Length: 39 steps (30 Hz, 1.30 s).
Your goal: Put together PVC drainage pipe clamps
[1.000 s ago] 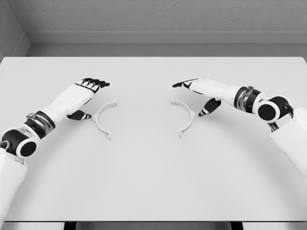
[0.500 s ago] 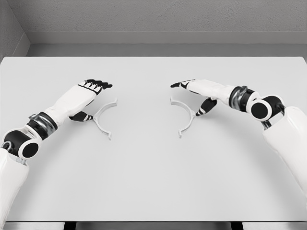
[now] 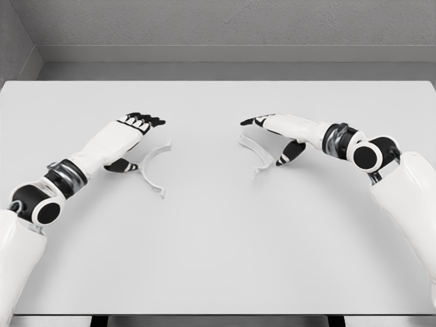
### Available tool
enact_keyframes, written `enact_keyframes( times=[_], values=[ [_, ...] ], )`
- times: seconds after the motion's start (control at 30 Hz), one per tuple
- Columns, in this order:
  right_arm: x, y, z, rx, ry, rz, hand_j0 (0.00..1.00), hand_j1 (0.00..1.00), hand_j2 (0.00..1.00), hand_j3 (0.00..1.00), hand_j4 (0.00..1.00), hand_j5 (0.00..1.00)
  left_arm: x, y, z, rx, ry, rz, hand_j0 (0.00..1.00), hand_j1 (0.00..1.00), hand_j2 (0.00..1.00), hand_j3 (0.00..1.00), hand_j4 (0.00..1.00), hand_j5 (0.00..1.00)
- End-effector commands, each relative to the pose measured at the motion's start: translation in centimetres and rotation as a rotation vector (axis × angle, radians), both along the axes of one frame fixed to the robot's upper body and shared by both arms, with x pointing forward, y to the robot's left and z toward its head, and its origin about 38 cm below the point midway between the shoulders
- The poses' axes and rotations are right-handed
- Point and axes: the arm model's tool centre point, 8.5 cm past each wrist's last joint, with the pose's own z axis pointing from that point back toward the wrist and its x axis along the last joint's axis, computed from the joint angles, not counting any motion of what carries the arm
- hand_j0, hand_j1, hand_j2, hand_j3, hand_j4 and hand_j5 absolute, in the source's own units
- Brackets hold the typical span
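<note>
Two white half-ring clamp pieces lie on the white table [image 3: 218, 252]. The left clamp half [image 3: 148, 170] opens toward the right, and my left hand [image 3: 133, 144] arches over its back, fingers spread and thumb [image 3: 121, 165] at the arc's outer side. The right clamp half [image 3: 263, 156] opens toward the left and looks tipped up or foreshortened. My right hand [image 3: 271, 136] hovers over it with the fingers extended and the thumb [image 3: 289, 153] just outside the arc. Neither hand is closed around a piece.
The table's back edge stands a little way from a grey wall [image 3: 218, 34]. A gap of bare tabletop separates the two clamp halves.
Both hands have moved inward toward the middle. The left clamp half has slid slightly right. The right clamp half has shifted up-left and now looks shorter, as if tilted.
</note>
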Motion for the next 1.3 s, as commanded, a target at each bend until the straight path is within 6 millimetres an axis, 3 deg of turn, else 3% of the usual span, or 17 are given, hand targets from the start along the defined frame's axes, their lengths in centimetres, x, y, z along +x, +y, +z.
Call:
enact_keyframes(
  times=[0.0,0.77,1.27],
  values=[
    [0.0,0.1,0.1,0.006,-0.001,0.001,1.0,1.0,1.0,1.0,1.0,1.0,0.0,-0.3,0.0,-0.01,0.0,-0.004,1.0,1.0,1.0,1.0,1.0,1.0],
    [0.4,0.2,0.3,0.0,-0.004,-0.006,1.0,1.0,1.0,1.0,1.0,1.0,-0.1,-2.0,0.3,-0.04,-0.012,-0.027,1.0,1.0,1.0,1.0,1.0,1.0],
    [0.4,1.3,0.3,0.012,-0.006,0.008,1.0,1.0,1.0,1.0,1.0,1.0,0.2,-3.2,0.2,-0.052,-0.007,-0.031,1.0,1.0,1.0,1.0,1.0,1.0]
  ],
)
